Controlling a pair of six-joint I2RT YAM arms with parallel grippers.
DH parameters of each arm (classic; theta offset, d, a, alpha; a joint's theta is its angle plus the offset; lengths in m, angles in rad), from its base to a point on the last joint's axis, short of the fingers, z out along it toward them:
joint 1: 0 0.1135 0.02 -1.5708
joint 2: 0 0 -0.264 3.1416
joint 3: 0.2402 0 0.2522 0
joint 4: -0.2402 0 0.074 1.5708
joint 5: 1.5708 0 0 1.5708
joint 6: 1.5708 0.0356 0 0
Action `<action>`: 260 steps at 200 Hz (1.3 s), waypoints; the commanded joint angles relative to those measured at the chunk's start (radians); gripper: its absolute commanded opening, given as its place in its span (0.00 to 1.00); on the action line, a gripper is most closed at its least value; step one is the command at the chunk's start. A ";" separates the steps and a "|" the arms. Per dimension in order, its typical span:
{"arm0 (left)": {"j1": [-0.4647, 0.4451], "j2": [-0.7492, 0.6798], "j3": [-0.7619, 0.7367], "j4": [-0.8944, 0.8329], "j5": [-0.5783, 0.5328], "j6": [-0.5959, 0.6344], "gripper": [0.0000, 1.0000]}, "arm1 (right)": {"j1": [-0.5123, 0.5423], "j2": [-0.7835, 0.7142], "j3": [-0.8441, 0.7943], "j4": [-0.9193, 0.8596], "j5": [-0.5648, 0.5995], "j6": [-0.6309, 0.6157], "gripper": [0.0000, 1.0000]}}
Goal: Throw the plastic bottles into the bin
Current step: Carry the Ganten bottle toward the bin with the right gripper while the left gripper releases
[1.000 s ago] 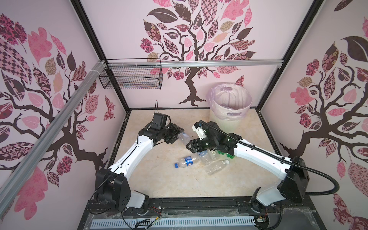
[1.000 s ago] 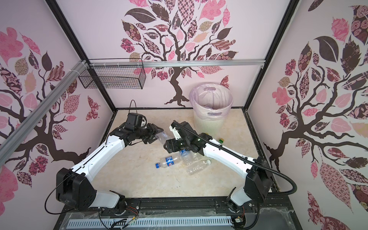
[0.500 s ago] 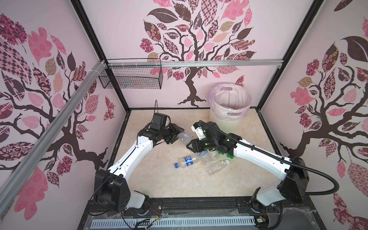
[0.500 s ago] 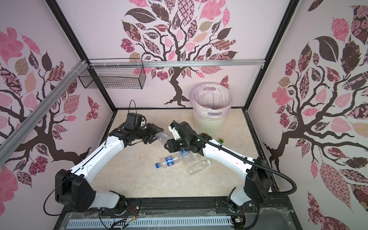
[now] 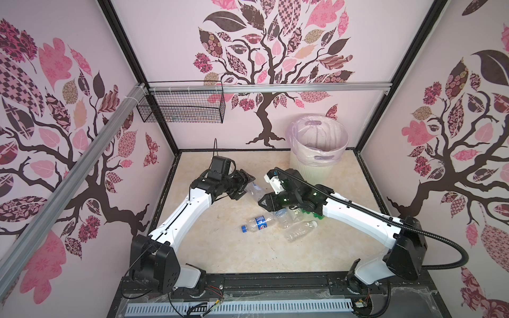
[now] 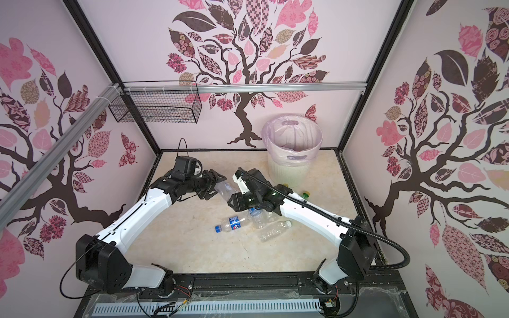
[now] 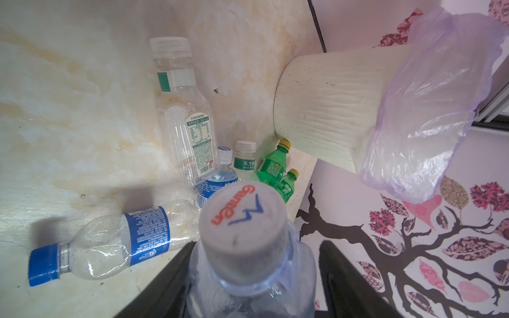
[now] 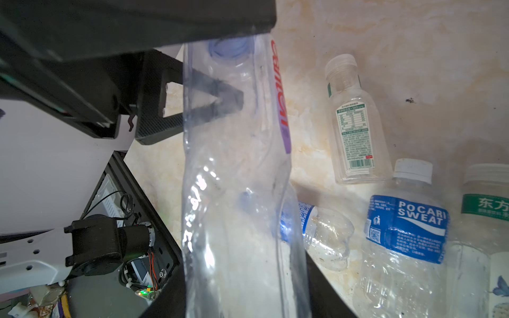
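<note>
Right gripper (image 5: pixel 261 203) now gripping bottle (image 5: pixel 254 190), bin (image 5: pixel 308 170) (bagged)

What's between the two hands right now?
A crumpled clear bottle spans the gap from left hand to right hand, shown in both top views.

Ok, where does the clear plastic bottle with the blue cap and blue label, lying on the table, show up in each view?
Top view: the blue-capped bottle lies just below centre, cap pointing left.
Top view: same bottle, same spot.
Left wrist: whole bottle, beside the crumpled clear plastic bottle.
Right wrist: the bottle half hidden behind the crumpled one.
Landmark in all four: the flat-sided clear white-capped bottle nearby.
</note>
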 commanded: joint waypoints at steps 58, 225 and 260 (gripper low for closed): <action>0.029 -0.069 0.038 -0.048 -0.009 0.020 0.97 | 0.001 0.047 0.116 -0.107 0.096 -0.040 0.44; -0.067 -0.011 0.431 -0.034 0.058 0.164 0.97 | -0.234 0.055 0.472 -0.247 0.363 -0.194 0.45; -0.102 0.011 0.477 -0.014 0.064 0.175 0.97 | -0.280 0.053 0.519 -0.228 0.405 -0.184 0.44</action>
